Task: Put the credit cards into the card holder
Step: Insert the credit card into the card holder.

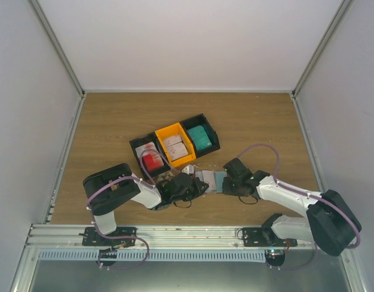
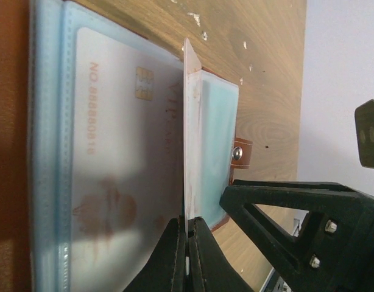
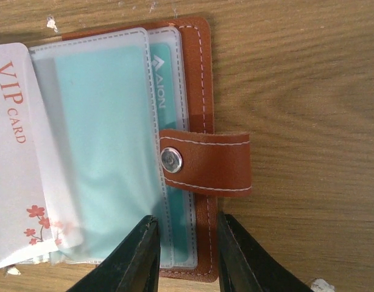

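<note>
left gripper clamped on white-pink card (seen edge-on); right gripper narrowly parted, fingertips sat over card holder edge

Card holder mostly covered – card faces cropped, hazy or edge-on

From above, the card holder shows only a pale and teal strip between the left gripper and the right gripper, and the cards in the bins are too small to read. In the left wrist view the white-pink card stands edge-on, its face hidden. Its lower end is lost between the closed fingers. The sleeved card beside it is blurred and cut by the bottom edge. In the right wrist view the white-pink card runs off the left edge and the rear teal card shows only a strip – whether the parted fingers press on the holder cannot be told.
</note>
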`<state>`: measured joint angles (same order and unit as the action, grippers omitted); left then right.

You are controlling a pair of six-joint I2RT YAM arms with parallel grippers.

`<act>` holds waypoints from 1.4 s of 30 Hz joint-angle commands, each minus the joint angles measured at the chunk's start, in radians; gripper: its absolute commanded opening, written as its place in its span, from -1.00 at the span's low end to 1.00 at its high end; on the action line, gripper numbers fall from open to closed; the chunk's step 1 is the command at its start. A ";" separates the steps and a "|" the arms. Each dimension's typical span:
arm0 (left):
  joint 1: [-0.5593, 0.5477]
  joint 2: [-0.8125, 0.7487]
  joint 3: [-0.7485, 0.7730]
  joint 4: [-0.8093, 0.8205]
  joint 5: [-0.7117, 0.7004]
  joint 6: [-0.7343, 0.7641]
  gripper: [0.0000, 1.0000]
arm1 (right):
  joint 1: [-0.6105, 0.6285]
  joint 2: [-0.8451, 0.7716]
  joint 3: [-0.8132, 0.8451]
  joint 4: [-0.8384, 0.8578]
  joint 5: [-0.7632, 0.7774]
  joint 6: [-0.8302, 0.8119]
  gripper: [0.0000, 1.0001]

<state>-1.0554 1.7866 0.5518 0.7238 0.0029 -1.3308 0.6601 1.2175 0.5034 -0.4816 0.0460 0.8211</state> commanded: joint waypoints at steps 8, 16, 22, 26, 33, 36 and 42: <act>-0.014 -0.010 -0.011 -0.054 -0.011 -0.049 -1.00 | 0.009 0.004 -0.038 -0.066 -0.006 0.024 -0.44; -0.020 0.001 -0.027 -0.059 -0.004 -0.098 -1.00 | 0.008 0.002 -0.036 -0.065 -0.006 0.029 -0.44; -0.036 -0.004 -0.024 -0.071 0.006 -0.090 -1.00 | 0.009 -0.001 -0.038 -0.058 -0.008 0.033 -0.44; -0.040 0.002 -0.021 -0.058 0.006 -0.071 -1.00 | 0.009 0.005 -0.037 -0.046 -0.018 0.033 -0.43; -0.040 0.009 0.012 -0.067 0.006 -0.013 -1.00 | 0.009 -0.020 -0.054 -0.015 -0.042 0.026 -0.28; -0.038 0.018 0.021 -0.053 0.006 0.003 -1.00 | 0.009 -0.037 -0.061 -0.003 -0.077 0.024 -0.21; -0.038 0.028 0.042 -0.071 0.005 0.033 -0.99 | 0.008 -0.050 -0.066 0.005 -0.088 0.017 -0.16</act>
<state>-1.0805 1.7905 0.5739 0.6830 0.0113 -1.3437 0.6601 1.1721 0.4694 -0.4477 -0.0006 0.8421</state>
